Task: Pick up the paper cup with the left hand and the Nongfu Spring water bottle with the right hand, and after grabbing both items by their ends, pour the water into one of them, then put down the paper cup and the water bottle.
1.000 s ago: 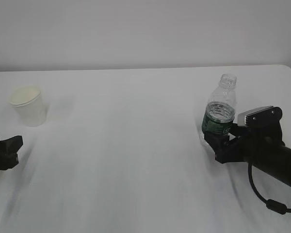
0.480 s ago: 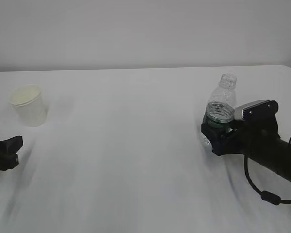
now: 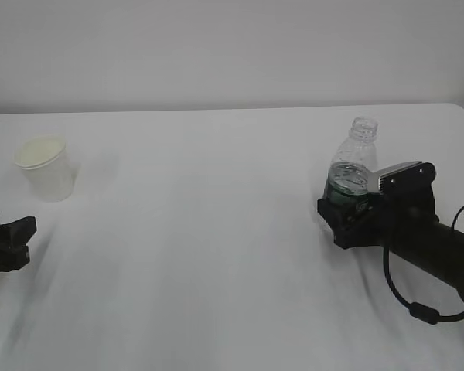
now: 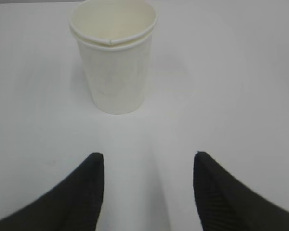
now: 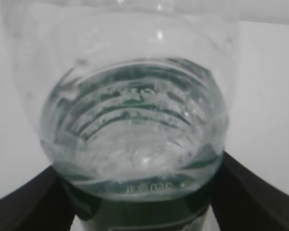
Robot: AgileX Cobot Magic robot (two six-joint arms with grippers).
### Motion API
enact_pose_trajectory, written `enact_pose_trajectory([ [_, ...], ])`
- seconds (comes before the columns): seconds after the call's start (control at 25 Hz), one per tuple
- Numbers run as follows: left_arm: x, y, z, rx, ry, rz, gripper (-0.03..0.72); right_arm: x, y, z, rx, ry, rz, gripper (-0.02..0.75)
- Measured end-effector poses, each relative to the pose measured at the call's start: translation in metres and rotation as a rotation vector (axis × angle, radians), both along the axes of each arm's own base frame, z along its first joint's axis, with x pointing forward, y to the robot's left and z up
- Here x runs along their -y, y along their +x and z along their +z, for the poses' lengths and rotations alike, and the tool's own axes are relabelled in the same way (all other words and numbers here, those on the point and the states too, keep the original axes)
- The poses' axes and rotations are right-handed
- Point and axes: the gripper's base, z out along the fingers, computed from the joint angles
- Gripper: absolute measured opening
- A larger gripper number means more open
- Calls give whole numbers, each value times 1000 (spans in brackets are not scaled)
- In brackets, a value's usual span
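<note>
Now the white table (image 3: 216, 232) carries everything. At right, the right gripper (image 3: 348, 220) has its jaws apart around the lower part of the upright water bottle (image 3: 354, 158); real clamping I cannot tell. At left, the left gripper (image 4: 147, 187) stands open, near the paper cup (image 4: 113, 57) but apart.

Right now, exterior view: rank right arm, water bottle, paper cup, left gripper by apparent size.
1. right arm
2. water bottle, lower part hidden by the gripper
3. paper cup and left gripper look alike; the gripper is cropped, so unranked.
</note>
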Motion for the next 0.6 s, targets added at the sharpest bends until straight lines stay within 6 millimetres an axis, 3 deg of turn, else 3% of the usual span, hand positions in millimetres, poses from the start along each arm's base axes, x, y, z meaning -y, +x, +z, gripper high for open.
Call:
enact_pose_trajectory([
  [0.6, 0, 0, 0, 2, 13, -5, 417, -2, 13, 2, 36, 2, 7, 594],
])
